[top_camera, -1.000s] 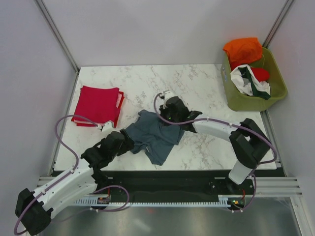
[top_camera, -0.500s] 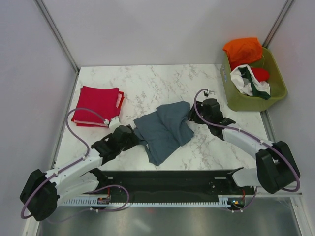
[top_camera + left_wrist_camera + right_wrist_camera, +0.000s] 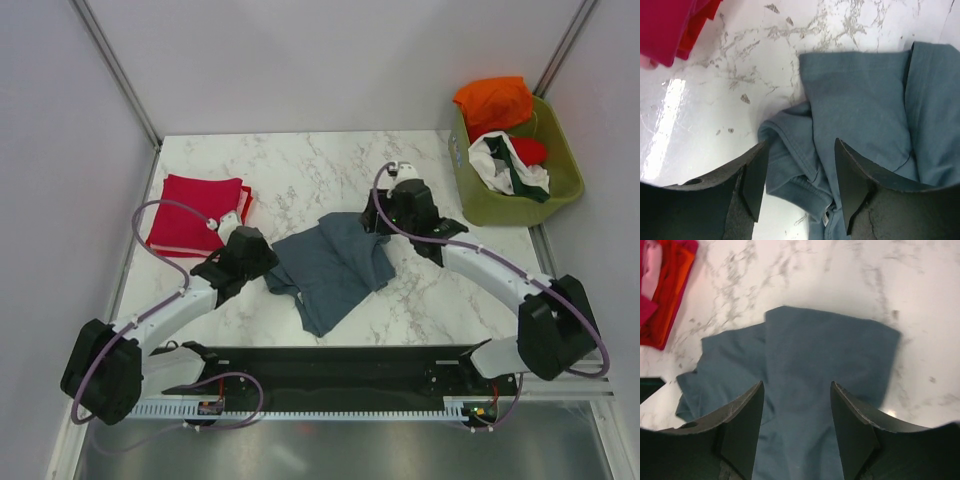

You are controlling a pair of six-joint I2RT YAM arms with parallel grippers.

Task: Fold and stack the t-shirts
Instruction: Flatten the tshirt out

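Observation:
A slate blue-grey t-shirt (image 3: 332, 265) lies crumpled and partly folded over at the table's middle. My left gripper (image 3: 264, 264) is at its left edge, open. In the left wrist view the left gripper (image 3: 800, 150) straddles the bunched collar and hem of the blue-grey shirt (image 3: 860, 100) without pinching it. My right gripper (image 3: 386, 214) is open at the shirt's far right corner. In the right wrist view it (image 3: 796, 387) hovers over smooth blue-grey cloth (image 3: 825, 350) and holds nothing. A crimson t-shirt (image 3: 195, 213) lies folded to a rectangle at the left.
An olive-green basket (image 3: 500, 207) stands at the back right, on the marble top. It holds an orange shirt (image 3: 492, 100), a white one (image 3: 495, 160) and a red one (image 3: 530, 150). The table's near edge runs just below the blue-grey shirt.
My right gripper carried a flap of the blue-grey shirt to the right, let go of it and opened. My left gripper moved forward along the shirt's left edge and its jaws narrowed somewhat.

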